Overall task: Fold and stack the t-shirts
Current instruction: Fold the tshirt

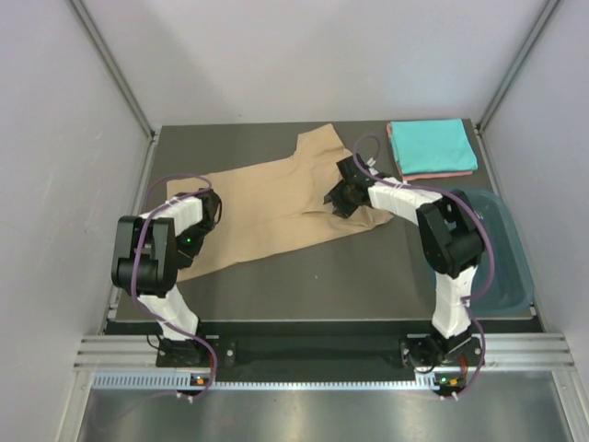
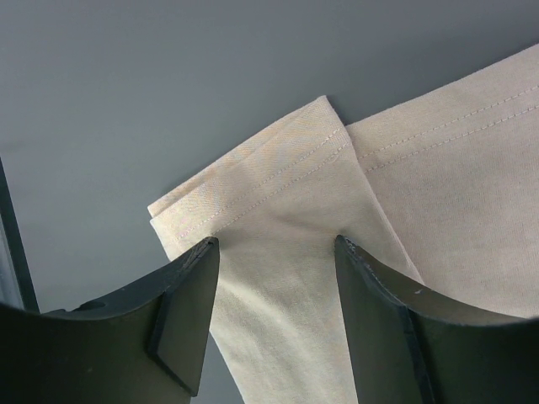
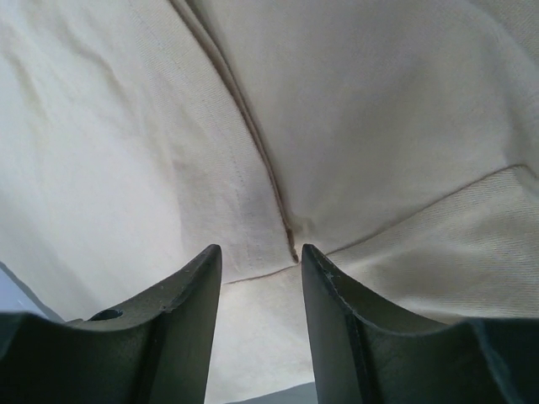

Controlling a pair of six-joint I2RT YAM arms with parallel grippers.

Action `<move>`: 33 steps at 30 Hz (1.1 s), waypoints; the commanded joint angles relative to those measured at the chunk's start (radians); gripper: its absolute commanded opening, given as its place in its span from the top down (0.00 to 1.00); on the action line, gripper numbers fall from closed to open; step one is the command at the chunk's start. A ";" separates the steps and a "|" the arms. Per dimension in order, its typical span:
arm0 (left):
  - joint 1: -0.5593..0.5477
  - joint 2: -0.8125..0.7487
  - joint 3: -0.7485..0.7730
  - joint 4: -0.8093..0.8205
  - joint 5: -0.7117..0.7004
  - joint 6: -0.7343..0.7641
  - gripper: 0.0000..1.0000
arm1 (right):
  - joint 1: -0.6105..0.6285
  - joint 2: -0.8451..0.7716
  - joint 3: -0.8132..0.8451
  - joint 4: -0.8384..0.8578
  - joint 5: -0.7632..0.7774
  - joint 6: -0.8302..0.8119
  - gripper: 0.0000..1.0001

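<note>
A tan t-shirt (image 1: 267, 207) lies spread out on the dark table (image 1: 304, 276), its hem toward the left and a sleeve pointing to the back. My left gripper (image 1: 210, 210) is at the hem's left corner. In the left wrist view its jaws (image 2: 274, 244) stand apart with the doubled-over hem corner (image 2: 253, 194) between and just beyond them. My right gripper (image 1: 339, 198) is low over the shirt's right side. Its jaws (image 3: 259, 250) stand apart astride the seam junction (image 3: 290, 236) where the sleeve meets the body. A folded turquoise t-shirt (image 1: 431, 145) rests on a salmon-pink one (image 1: 451, 174) at the back right.
A dark teal plastic tub (image 1: 515, 267) sits at the table's right edge beside the right arm. Grey walls close in the table on both sides and at the back.
</note>
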 commanded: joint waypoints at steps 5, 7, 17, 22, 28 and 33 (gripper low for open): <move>0.022 0.031 -0.018 0.010 0.016 0.000 0.38 | 0.017 0.012 0.018 0.016 0.009 0.053 0.57; 0.021 0.032 -0.018 0.010 0.015 0.002 0.38 | 0.019 0.016 0.022 0.019 0.010 0.056 0.57; 0.021 0.022 -0.017 0.002 0.002 0.003 0.38 | 0.020 0.058 0.090 0.054 0.003 0.015 1.00; 0.021 0.025 -0.014 0.001 0.002 0.003 0.39 | 0.022 0.061 0.137 0.166 -0.023 -0.100 1.00; 0.012 0.048 -0.001 -0.003 0.001 0.003 0.39 | 0.022 0.153 0.188 0.403 -0.204 -0.183 1.00; 0.009 0.049 0.009 -0.019 -0.016 0.000 0.39 | 0.022 0.236 0.258 0.455 -0.338 -0.244 0.88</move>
